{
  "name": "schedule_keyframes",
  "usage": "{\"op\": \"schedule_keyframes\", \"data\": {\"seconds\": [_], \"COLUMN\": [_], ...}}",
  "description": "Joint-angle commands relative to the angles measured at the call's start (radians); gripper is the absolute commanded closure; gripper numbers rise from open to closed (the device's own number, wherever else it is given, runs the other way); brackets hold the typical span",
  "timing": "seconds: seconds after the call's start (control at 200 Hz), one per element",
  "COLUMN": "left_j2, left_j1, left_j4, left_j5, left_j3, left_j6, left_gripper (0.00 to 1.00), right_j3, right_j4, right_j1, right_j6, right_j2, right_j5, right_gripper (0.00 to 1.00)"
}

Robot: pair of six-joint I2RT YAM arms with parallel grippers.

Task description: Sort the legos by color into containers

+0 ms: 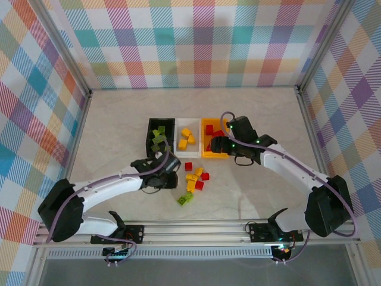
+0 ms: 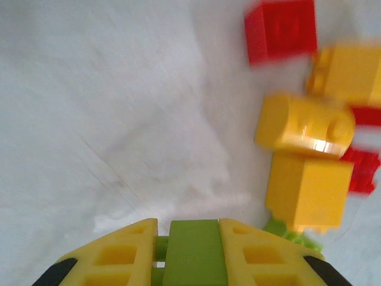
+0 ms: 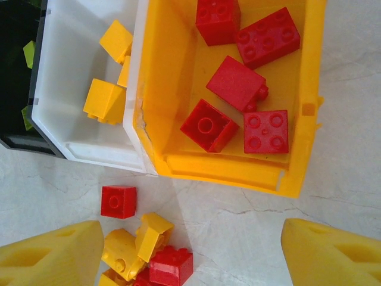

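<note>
My left gripper (image 2: 190,229) is shut on a lime green brick (image 2: 193,256) low over the table, just left of the loose pile (image 1: 195,177). Close on its right lie yellow bricks (image 2: 303,125), red bricks (image 2: 280,30) and another green one (image 2: 292,233) half under a yellow brick. My right gripper (image 3: 190,256) hangs open and holds nothing, above the front part of the orange-yellow bin (image 3: 226,170), which holds several red bricks (image 3: 235,80). Yellow bricks (image 3: 104,101) lie in the white bin (image 3: 89,152). The black bin (image 1: 149,137) holds green bricks (image 1: 158,137).
The three bins stand side by side at the table's middle. Two green bricks (image 1: 185,198) lie loose near the front, below the pile. A single red brick (image 3: 118,201) sits apart in front of the white bin. Plaid walls enclose the table.
</note>
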Motion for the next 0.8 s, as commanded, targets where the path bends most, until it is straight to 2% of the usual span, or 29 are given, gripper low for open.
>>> {"op": "schedule_keyframes", "data": {"seconds": [0.0,0.15,0.545,0.65,0.77,0.795], "left_j2": [-0.018,0.094,0.469,0.529,0.513,0.499], "left_j1": [0.113,0.213,0.335,0.34,0.334,0.329], "left_j4": [-0.061,0.001,-0.001,-0.022,-0.007,-0.003], "left_j5": [-0.151,-0.198,-0.283,-0.267,-0.224,-0.219], "left_j3": [0.116,0.26,0.595,0.663,0.681,0.679], "left_j6": [0.028,0.048,0.06,0.057,0.059,0.061], "left_gripper": [0.81,0.81,0.78,0.68,0.46,0.39], "right_j3": [-0.023,-0.044,-0.1,-0.122,-0.144,-0.149], "right_j4": [0.013,0.003,0.0,0.01,0.024,0.025], "right_j1": [0.0,0.0,0.0,0.0,0.018,0.026], "right_j6": [0.02,0.024,0.006,-0.002,0.013,0.018], "right_j2": [-0.041,-0.063,-0.104,-0.12,-0.119,-0.114], "right_j5": [0.013,0.021,-0.012,-0.033,-0.048,-0.045], "right_gripper": [0.21,0.21,0.21,0.21,0.2,0.2]}}
